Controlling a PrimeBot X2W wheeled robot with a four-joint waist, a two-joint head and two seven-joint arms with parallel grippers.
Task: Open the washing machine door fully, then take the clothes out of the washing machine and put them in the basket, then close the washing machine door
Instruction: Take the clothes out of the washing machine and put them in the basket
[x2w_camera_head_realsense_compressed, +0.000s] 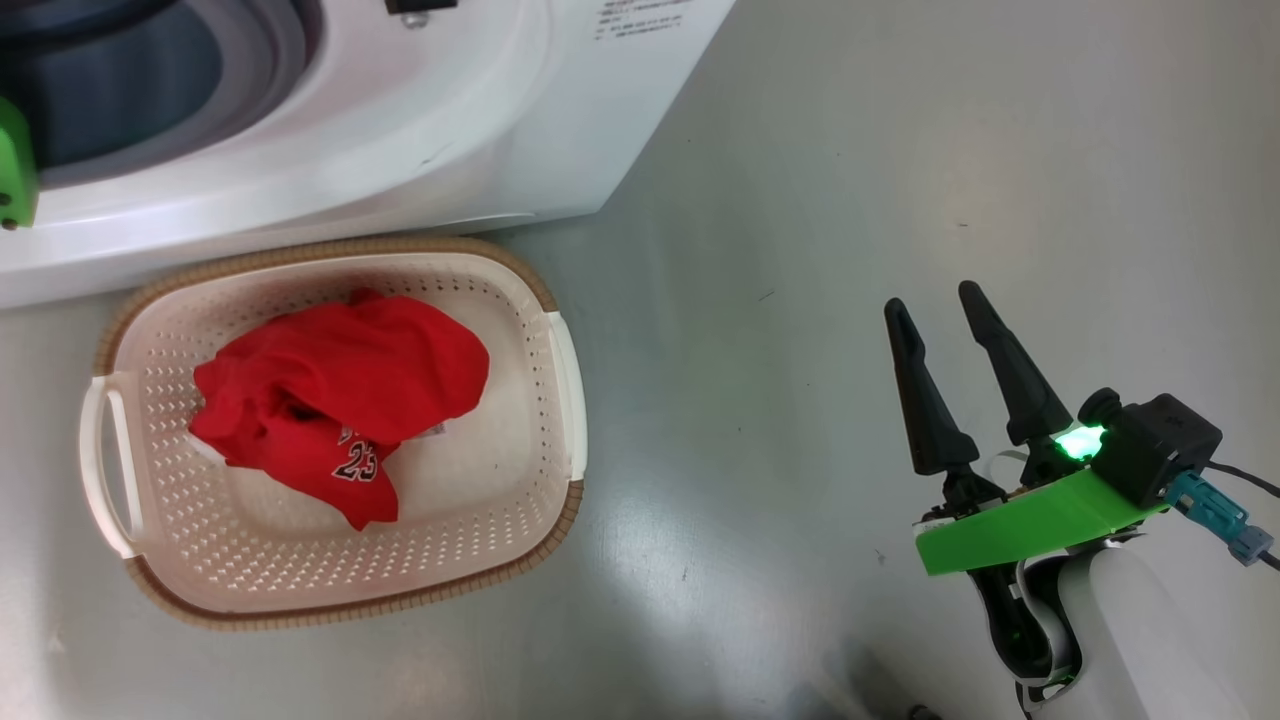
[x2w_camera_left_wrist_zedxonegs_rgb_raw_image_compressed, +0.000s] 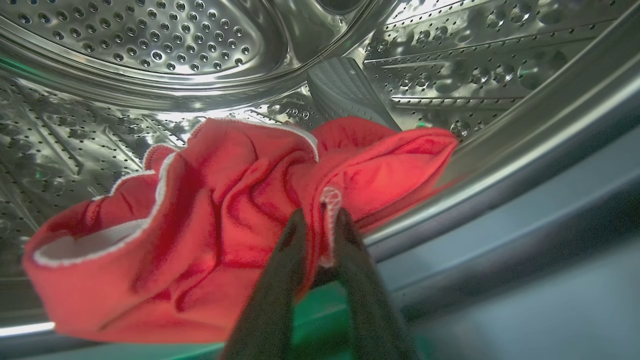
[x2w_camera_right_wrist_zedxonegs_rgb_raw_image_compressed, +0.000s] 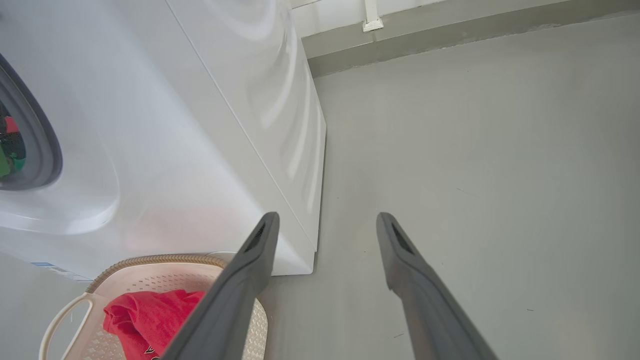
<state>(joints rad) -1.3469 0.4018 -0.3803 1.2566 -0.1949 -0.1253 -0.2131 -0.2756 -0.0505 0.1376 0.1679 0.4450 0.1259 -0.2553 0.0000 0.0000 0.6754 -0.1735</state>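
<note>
Inside the perforated steel drum (x2w_camera_left_wrist_zedxonegs_rgb_raw_image_compressed: 150, 40) of the white washing machine (x2w_camera_head_realsense_compressed: 400, 130), my left gripper (x2w_camera_left_wrist_zedxonegs_rgb_raw_image_compressed: 321, 215) is closing on a red garment with white trim (x2w_camera_left_wrist_zedxonegs_rgb_raw_image_compressed: 225, 210), at a fold near the grey gasket (x2w_camera_left_wrist_zedxonegs_rgb_raw_image_compressed: 525, 210). Another red garment, printed with 23 (x2w_camera_head_realsense_compressed: 340, 390), lies in the cream basket (x2w_camera_head_realsense_compressed: 330, 248) on the floor in front of the machine. My right gripper (x2w_camera_head_realsense_compressed: 932, 298) hangs open and empty over bare floor to the right of the basket. The washing machine door is out of view.
The green mount of my left arm (x2w_camera_head_realsense_compressed: 15, 165) sits at the machine's opening. In the right wrist view the machine's side (x2w_camera_right_wrist_zedxonegs_rgb_raw_image_compressed: 280, 100) runs back to a wall skirting (x2w_camera_right_wrist_zedxonegs_rgb_raw_image_compressed: 450, 35). Grey floor (x2w_camera_head_realsense_compressed: 850, 200) spreads to the right of the machine and basket.
</note>
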